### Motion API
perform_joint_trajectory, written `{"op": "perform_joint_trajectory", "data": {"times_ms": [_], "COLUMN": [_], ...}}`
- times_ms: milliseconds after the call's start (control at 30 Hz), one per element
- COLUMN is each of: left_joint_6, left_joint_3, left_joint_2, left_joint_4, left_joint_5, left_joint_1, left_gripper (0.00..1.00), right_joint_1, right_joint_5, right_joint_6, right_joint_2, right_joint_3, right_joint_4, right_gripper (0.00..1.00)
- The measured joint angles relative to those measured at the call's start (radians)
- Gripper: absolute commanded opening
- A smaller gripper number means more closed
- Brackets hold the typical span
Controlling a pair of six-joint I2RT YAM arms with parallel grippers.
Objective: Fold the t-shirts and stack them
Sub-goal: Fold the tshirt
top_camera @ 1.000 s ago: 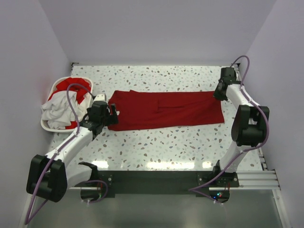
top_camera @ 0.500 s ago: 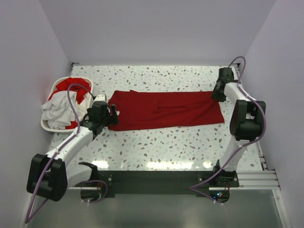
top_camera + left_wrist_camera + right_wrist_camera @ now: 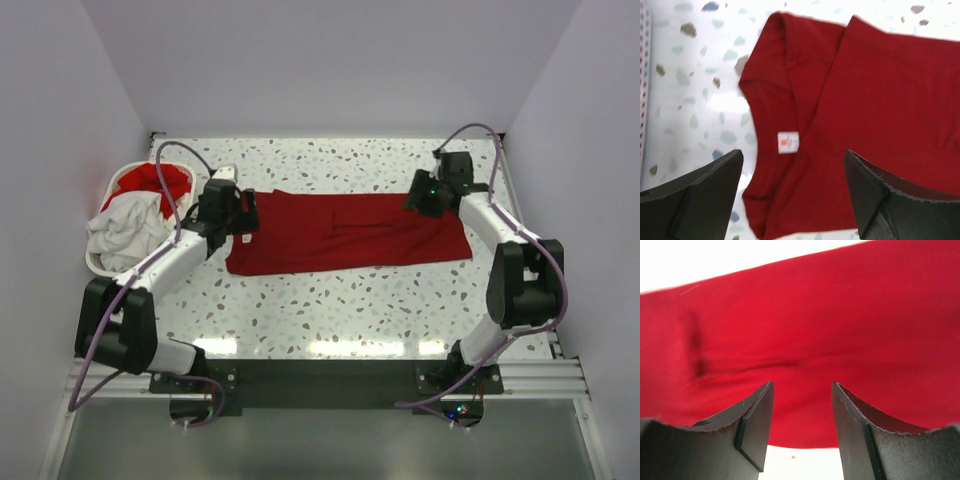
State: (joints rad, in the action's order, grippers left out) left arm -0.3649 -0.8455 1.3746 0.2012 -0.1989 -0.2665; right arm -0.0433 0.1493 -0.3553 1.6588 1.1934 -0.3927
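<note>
I am partway through folding 1 red t-shirt (image 3: 345, 232). It lies flat on the table (image 3: 350, 300) as a long band with its sides turned in, running from 9 o'clock to 3 o'clock in the top view. My left gripper (image 3: 238, 212) hovers over the collar end at 9 o'clock, jaws spread wide and holding nothing. Its wrist camera looks straight down on the white neck label (image 3: 787, 142). My right gripper (image 3: 422, 195) hangs over the hem end toward 2 o'clock, jaws parted, with only cloth below them and nothing pinched. Its fingertips do not touch the fabric.

I judge the step in hand to be the crosswise fold. Next, I reckon, I must pinch 1 end through all its layers and carry it over toward the other end without dragging the band askew. Near 9 o'clock, just beside the collar end, the laundry basket (image 3: 120, 180) holds a white t-shirt (image 3: 120, 235) and a 2nd red t-shirt (image 3: 150, 178), not yet folded.
</note>
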Motion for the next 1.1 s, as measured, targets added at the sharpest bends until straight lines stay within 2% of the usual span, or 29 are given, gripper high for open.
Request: {"op": "perform_joint_trajectory", "data": {"times_ms": [200,400,767,1100], "left_joint_6": [0.035,0.063,0.092,0.095], "left_joint_3": [-0.177,-0.278,-0.36,-0.372], "left_joint_2": [0.206,0.372,0.531,0.58], "left_joint_4": [-0.064,-0.114,-0.155,-0.166], "left_joint_5": [0.042,0.084,0.137,0.174], "left_joint_1": [0.0,0.0,0.0,0.0], "left_gripper": [0.69,0.65,0.64,0.55], "right_joint_1": [-0.201,-0.283,-0.32,-0.325], "right_joint_5": [0.163,0.22,0.27,0.318], "right_joint_6": [-0.072,-0.166,-0.275,-0.301], "right_joint_2": [0.128,0.302,0.484,0.539], "right_joint_3": [0.048,0.147,0.243,0.305], "right_joint_4": [0.123,0.23,0.327,0.345], "right_gripper": [0.53,0.52,0.4,0.36]}}
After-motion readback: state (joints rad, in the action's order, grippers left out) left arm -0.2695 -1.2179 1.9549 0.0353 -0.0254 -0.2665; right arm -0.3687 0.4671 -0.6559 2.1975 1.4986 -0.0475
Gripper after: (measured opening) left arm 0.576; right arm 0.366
